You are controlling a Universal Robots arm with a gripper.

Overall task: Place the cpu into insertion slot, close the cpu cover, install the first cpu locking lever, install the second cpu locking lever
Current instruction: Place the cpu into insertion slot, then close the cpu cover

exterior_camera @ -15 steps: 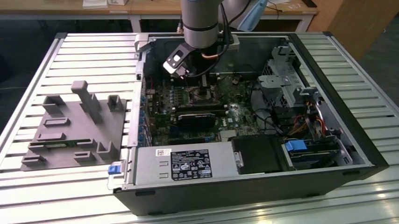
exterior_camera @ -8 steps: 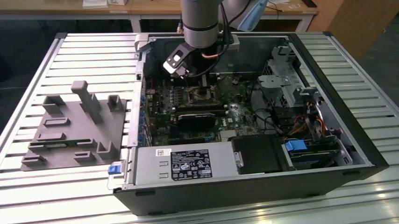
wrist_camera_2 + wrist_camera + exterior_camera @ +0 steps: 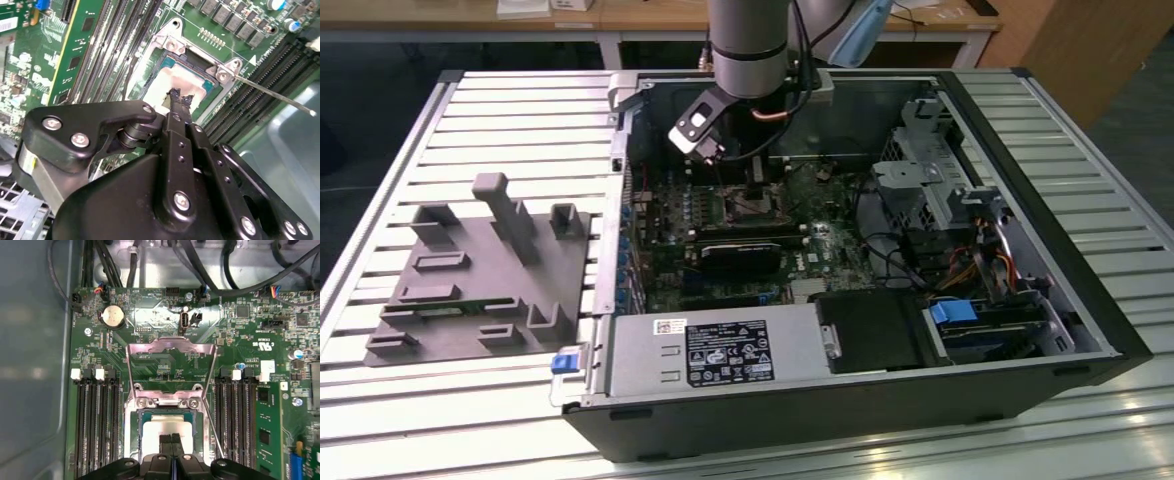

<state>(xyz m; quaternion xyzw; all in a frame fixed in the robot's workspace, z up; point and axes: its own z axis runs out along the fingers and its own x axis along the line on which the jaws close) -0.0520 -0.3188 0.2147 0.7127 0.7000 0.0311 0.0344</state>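
Clearly, first wrist view: cpu cover [image 3: 171, 345] raised

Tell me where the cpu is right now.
In both wrist views the cpu lies flat in the insertion slot, under the gripper, with the raised cpu cover standing at one edge and memory slots on either side.

Black label [image 3: 727, 352] with white print, on the power supply [image 3: 640, 365], upper face: no wording legible. White silk-screen marks on the motherboard [image 3: 235, 330]: mostly unreadable.
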